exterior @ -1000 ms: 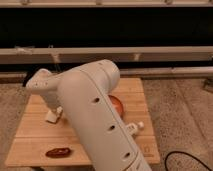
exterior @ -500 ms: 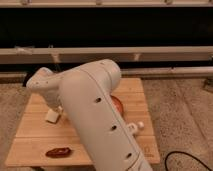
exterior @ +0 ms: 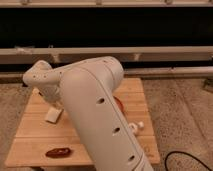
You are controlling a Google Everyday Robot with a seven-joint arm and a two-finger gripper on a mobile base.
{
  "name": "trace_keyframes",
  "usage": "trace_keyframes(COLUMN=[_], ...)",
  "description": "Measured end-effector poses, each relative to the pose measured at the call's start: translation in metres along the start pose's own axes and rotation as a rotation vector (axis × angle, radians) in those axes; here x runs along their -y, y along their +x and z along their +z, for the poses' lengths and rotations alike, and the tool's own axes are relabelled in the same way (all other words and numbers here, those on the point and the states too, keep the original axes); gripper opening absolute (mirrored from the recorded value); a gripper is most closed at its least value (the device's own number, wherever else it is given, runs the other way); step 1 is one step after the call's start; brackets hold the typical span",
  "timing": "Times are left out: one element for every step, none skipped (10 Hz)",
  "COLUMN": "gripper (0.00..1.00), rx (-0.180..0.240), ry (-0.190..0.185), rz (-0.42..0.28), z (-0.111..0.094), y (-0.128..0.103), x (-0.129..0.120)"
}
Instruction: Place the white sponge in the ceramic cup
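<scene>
I am looking at the gripper [exterior: 56, 105] at the end of the forearm, which is hanging low over the left rear part of the wooden table [exterior: 30, 149]. The arm's own bulk is masking it, so I cannot tell how far open it is or whether it has hold of anything.

The white sponge [exterior: 53, 115] is sitting directly beneath the gripper as a small off-white block, slightly askew to the table's edges. It is lying on or just above the boards. I cannot tell whether the gripper is touching it.

The robot arm [exterior: 100, 120] is filling the middle of my view, running from a rounded elbow at the left down to the bottom edge.

A reddish rounded thing [exterior: 118, 104] is peeking out from behind the arm's right side, and most of it is hidden. A small white object [exterior: 135, 127] is showing just below it, close against the arm.

A dark reddish-brown bar [exterior: 58, 152] is lying near the table's front left edge, well apart from the sponge. A dark cable [exterior: 186, 157] is curling across the speckled floor to the right of the table.
</scene>
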Motion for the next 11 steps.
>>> trace_keyframes(gripper=[0.31,0.40,0.51,0.61,0.69,0.78,0.80,0.80,0.80,0.80,0.80], rx=[0.006,0.009,0.016,0.023,0.029,0.033,0.033,0.032,0.028,0.021,0.016], ry=[-0.011,-0.019,-0.029,-0.038,-0.043,-0.052,-0.061,-0.066,-0.068,-0.073,-0.075], rz=[-0.012,-0.020,-0.033,-0.047,-0.051,-0.054,-0.061,-0.071,-0.079,-0.089,-0.094], z=[0.000,0.001,0.002,0.002,0.003,0.007,0.013,0.017,0.021,0.028,0.031], y=[-0.005,-0.013,-0.024,-0.033,-0.040,-0.049,-0.057,-0.062,-0.066,-0.070,-0.072], x=[-0.002,-0.004,-0.009,-0.016,-0.016,-0.013,-0.015,-0.017,-0.019,-0.021,-0.022])
